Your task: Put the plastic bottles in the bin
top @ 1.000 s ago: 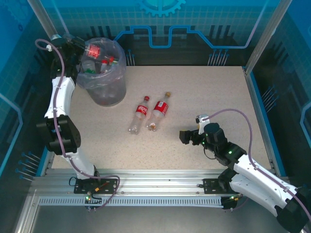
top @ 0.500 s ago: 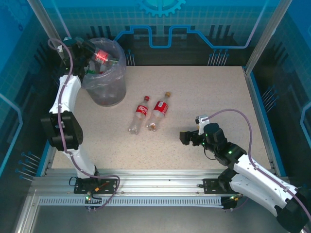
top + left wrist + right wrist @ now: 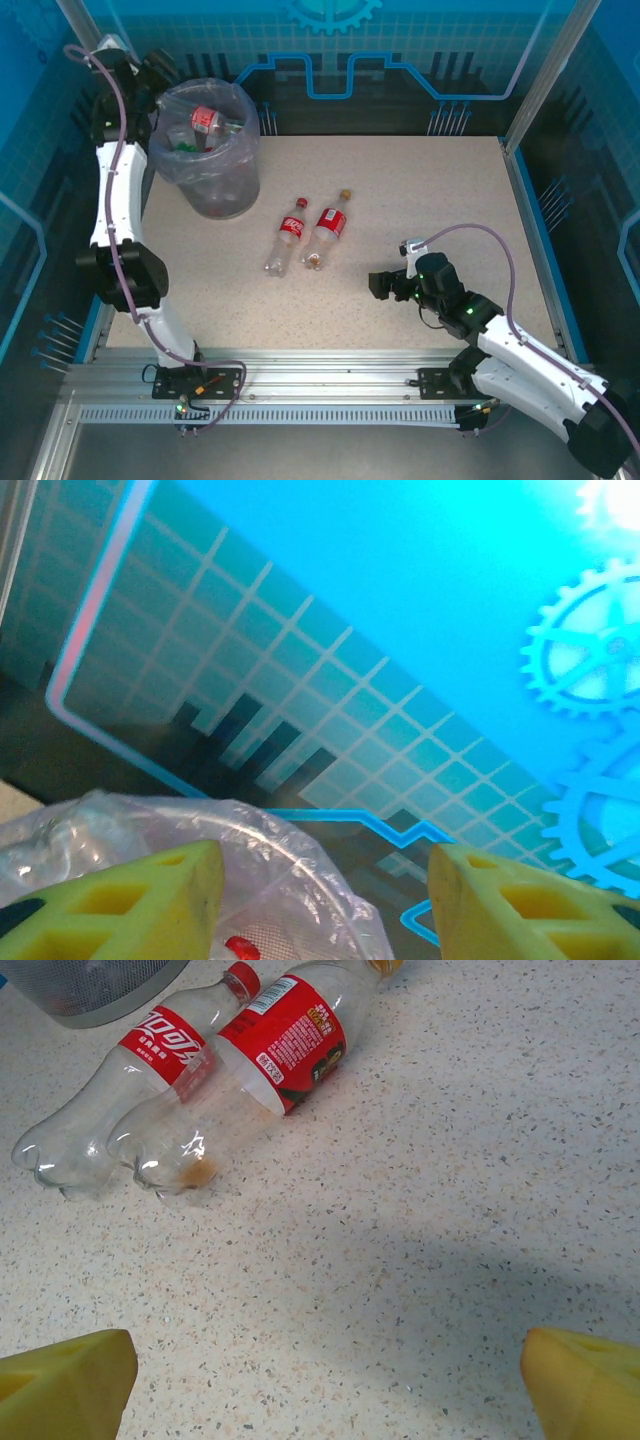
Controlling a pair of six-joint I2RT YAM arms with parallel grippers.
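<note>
Speckled tabletop [image 3: 420, 200] before you bears two bottles [image 3: 290, 232] side by side; your left gripper [image 3: 318, 880] hangs parted, empty, at the bin [image 3: 225, 195] rim; right gripper [image 3: 325, 1375] wide, empty.

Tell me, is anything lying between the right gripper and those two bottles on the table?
Nothing visible. Only bare table lies between the open right gripper and the red-capped bottle and gold-capped bottle, which lie side by side.
</note>
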